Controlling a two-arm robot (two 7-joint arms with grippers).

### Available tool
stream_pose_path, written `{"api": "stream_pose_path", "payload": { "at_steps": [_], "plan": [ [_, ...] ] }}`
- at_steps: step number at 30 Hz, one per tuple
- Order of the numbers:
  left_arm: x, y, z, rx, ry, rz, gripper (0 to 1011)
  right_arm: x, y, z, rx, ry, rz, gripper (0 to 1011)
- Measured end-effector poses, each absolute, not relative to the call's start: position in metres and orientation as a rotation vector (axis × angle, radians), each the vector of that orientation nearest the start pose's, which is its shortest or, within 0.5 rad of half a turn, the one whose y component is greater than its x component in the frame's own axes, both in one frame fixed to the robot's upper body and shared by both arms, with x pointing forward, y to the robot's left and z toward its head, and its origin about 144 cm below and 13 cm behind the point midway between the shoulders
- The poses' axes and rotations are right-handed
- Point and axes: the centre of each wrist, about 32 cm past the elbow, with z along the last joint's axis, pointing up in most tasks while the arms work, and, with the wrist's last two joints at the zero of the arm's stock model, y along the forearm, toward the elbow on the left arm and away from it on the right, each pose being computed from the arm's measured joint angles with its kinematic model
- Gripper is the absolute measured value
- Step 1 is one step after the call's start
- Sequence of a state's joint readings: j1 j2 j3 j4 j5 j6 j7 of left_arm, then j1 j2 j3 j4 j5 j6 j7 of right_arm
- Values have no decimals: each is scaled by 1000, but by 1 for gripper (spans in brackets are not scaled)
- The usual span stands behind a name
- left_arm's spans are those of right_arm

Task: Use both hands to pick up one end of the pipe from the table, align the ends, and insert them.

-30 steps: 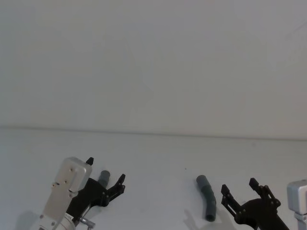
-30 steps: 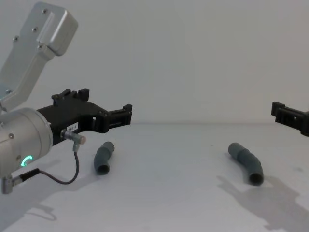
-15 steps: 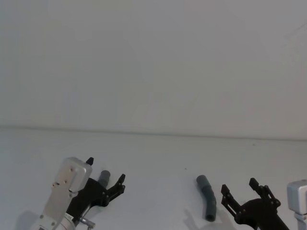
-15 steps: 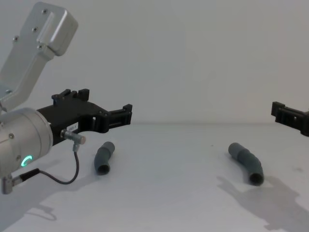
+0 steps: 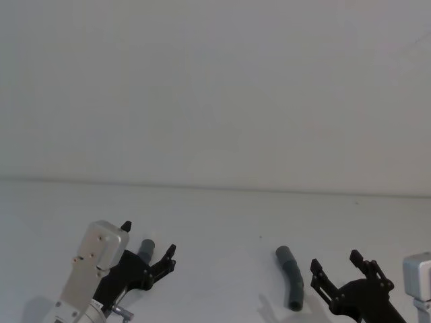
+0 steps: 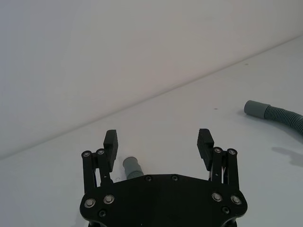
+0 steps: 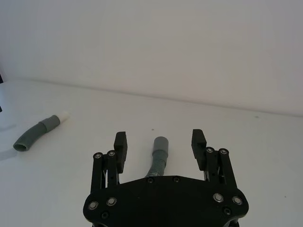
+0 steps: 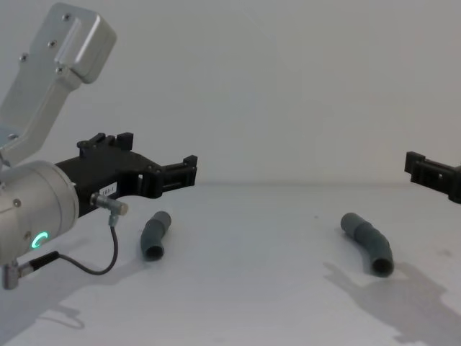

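My black left pincer (image 6: 157, 139), spread, hangs near the short grey-teal plastic tube (image 8: 153, 236); right pincer (image 5: 335, 260), spread, near the longer bent tube (image 8: 367, 241). I cannot read the left's white label (image 8: 106, 189).

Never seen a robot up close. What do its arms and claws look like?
The left end effector and right end effector are flat black angular plates with silver screws and two blocky black fingers each. The left arm is a silver cylinder with a glowing green ring, a boxy silver link above and a thin black cable looping beneath.
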State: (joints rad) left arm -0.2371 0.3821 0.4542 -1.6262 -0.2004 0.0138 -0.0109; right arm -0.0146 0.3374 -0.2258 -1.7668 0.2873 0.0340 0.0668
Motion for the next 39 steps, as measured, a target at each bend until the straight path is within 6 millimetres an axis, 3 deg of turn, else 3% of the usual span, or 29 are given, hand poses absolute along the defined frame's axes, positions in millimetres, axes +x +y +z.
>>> {"api": "stream_pose_path", "payload": {
  "at_steps": [39],
  "plan": [
    [492,196,1212,86,-232,1162,1002,443,-237,1189,26,-75,-1230,828]
  ]
}}
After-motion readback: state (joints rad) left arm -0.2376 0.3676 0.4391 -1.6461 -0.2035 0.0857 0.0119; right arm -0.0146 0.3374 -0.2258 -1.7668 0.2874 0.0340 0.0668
